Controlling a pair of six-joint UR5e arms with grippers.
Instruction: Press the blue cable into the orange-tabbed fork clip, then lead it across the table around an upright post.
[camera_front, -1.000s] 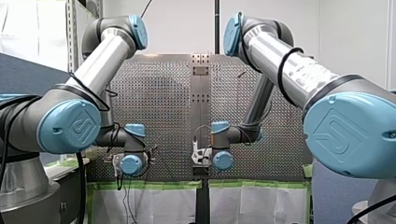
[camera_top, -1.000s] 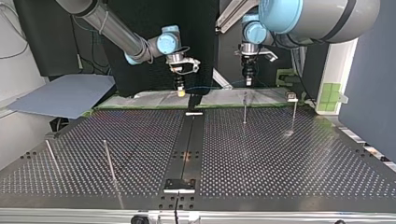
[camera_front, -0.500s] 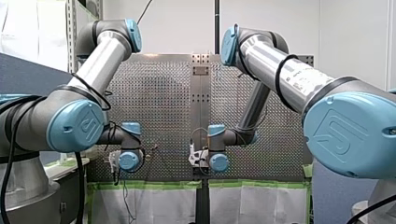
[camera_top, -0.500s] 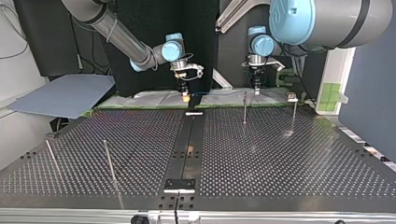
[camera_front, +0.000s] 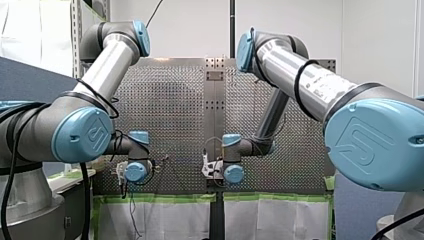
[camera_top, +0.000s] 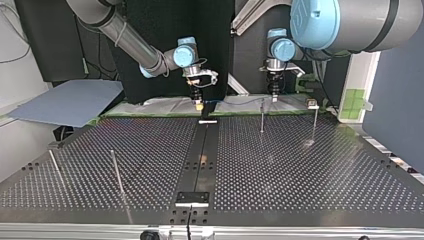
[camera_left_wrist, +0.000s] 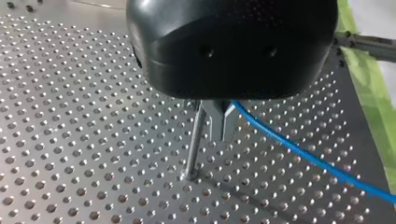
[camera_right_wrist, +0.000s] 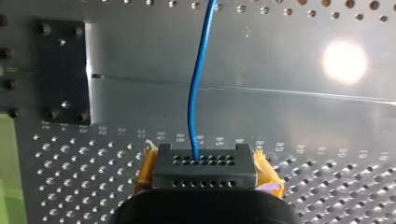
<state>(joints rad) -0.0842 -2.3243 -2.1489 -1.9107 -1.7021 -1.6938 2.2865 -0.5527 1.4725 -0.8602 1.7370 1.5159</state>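
Beside left end effector (camera_left_wrist: 221, 134): post (camera_left_wrist: 192, 149), blue cable (camera_left_wrist: 289, 143)

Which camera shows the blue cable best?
The left wrist view: the blue cable runs thick and clear from my left pincer, beside an upright post. The right wrist view also shows it plainly, the top view only as a faint line, the front view none that I can see.

blue cable (camera_left_wrist: 303, 154): thin, bright blue, a single gently curved run. it leaves my left gripper (camera_left_wrist: 222, 137), whose fingers are pinched together on it.
upright post (camera_left_wrist: 194, 144): slim bare metal rod, standing, leaning slightly in the left wrist view. sits just beside those fingers, on the side away from the cable. cable and post apart.
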